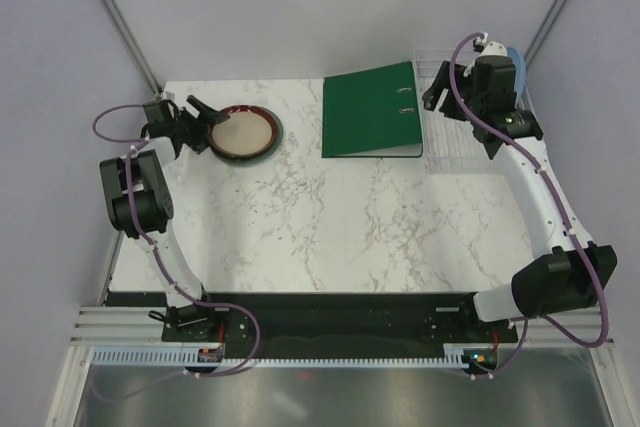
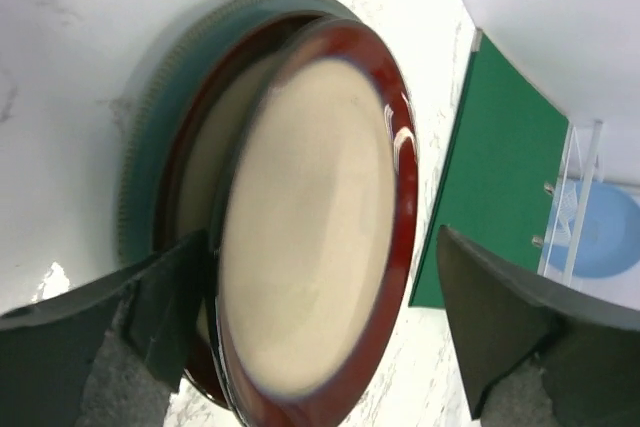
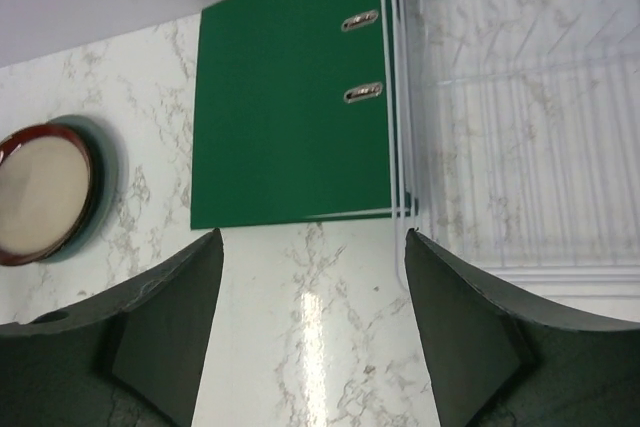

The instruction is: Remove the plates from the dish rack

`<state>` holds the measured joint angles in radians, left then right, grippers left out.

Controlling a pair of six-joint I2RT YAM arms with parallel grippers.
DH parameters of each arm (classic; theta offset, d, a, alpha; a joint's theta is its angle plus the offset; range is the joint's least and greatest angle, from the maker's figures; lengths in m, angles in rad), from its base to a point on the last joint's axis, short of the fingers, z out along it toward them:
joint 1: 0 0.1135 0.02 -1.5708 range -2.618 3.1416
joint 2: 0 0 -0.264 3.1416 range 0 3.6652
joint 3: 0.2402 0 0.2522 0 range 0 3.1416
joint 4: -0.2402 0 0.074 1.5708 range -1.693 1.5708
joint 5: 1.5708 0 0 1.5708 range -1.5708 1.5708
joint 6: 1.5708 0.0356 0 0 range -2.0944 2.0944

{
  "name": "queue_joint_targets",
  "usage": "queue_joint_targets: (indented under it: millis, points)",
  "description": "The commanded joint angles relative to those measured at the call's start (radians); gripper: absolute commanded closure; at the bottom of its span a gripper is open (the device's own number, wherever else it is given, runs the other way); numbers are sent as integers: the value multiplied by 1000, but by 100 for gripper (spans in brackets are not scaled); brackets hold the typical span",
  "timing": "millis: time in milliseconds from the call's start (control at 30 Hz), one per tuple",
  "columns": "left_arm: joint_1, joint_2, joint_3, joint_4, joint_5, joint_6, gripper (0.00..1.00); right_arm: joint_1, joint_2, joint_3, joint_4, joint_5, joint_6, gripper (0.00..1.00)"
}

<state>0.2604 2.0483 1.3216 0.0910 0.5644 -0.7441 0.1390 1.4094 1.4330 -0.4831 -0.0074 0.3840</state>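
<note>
Three plates are stacked at the table's far left: a grey-green one (image 2: pixel 150 137) at the bottom and two beige ones with red-brown rims above it. The top beige plate (image 2: pixel 310 227) (image 1: pixel 242 132) looks tilted and blurred. My left gripper (image 2: pixel 320 347) (image 1: pixel 205 125) is open around the stack's near edge, its right finger clear of the plate. A light blue plate (image 2: pixel 610 232) (image 1: pixel 514 55) stands in the white wire dish rack (image 1: pixel 450 159) (image 3: pixel 520 117) at the far right. My right gripper (image 3: pixel 310 327) (image 1: pixel 437 97) hangs open and empty over the rack's left edge.
A flat green ring binder (image 1: pixel 372 109) (image 3: pixel 290 117) lies between the plate stack (image 3: pixel 40 192) and the rack, touching the rack's left side. The rack's wire floor under my right wrist holds no plates. Walls close in at the back and sides.
</note>
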Motion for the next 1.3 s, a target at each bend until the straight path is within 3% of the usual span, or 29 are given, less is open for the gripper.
queue_joint_targets:
  millis: [0, 300, 500, 667, 733, 867, 933, 1100, 1267]
  points:
    - [-3, -20, 4, -52, -41, 43, 0, -15, 43, 171, -41, 131, -100, 20]
    - [-6, -140, 13, -291, -276, 169, 0, -36, 233, 461, -156, 615, -267, 17]
    - [-10, -157, 83, -407, -340, 242, 0, -75, 310, 521, -167, 646, -270, 18]
    - [-13, -217, 84, -494, -498, 236, 0, -136, 342, 547, -154, 647, -281, 18]
    - [-12, -284, 45, -473, -460, 221, 0, -169, 367, 570, -155, 629, -274, 18]
    - [-35, -404, -47, -337, -202, 180, 0, -217, 437, 625, -150, 603, -280, 18]
    - [-73, -476, -88, -285, -144, 166, 0, -226, 491, 661, -141, 589, -307, 21]
    - [-145, -574, -150, -218, -54, 120, 0, -274, 614, 753, -138, 509, -315, 32]
    - [-214, -586, -202, -149, -12, 95, 0, -285, 700, 846, -127, 491, -320, 31]
